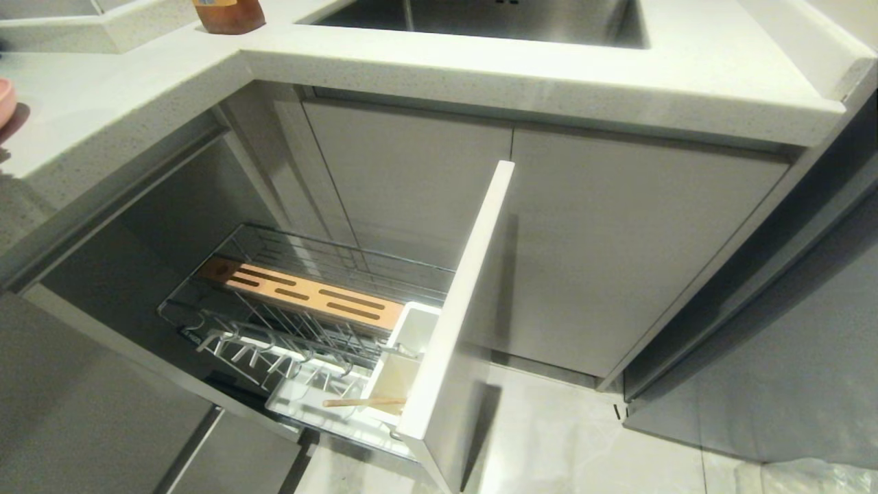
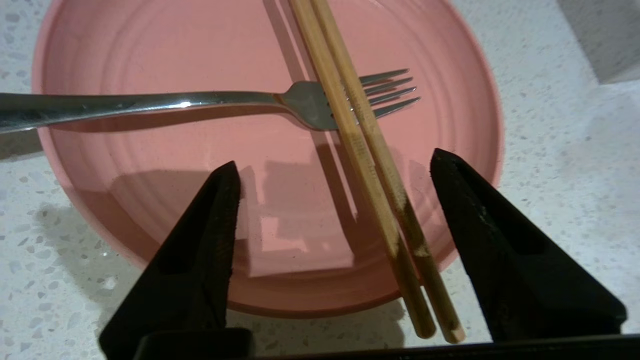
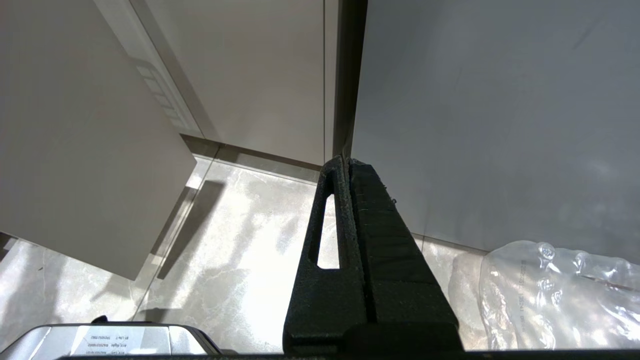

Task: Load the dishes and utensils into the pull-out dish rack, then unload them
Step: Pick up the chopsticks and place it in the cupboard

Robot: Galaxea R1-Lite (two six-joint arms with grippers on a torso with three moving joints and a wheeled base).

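Note:
A pink plate (image 2: 150, 50) rests on the speckled countertop (image 2: 550, 175). A metal fork (image 2: 150, 102) lies across it. Two wooden chopsticks (image 2: 370, 165) lie side by side over the fork's tines and stick out past the plate's near rim. My left gripper (image 2: 336, 162) hovers just above the plate, open, with the chopsticks between its fingers and untouched. In the head view the pull-out dish rack (image 1: 274, 336) stands drawn out below the counter, and only a sliver of the plate (image 1: 4, 103) shows at the far left. My right gripper (image 3: 348, 162) hangs shut and empty above the floor by the cabinets.
The rack has a tall white front panel (image 1: 466, 295), a slotted wooden strip (image 1: 309, 296) and a white utensil cup (image 1: 411, 343); a light wooden stick (image 1: 363, 403) lies in its tray. A sink (image 1: 494, 17) and a brown bottle (image 1: 230, 14) are on the counter. A plastic bag (image 3: 550, 295) lies on the floor.

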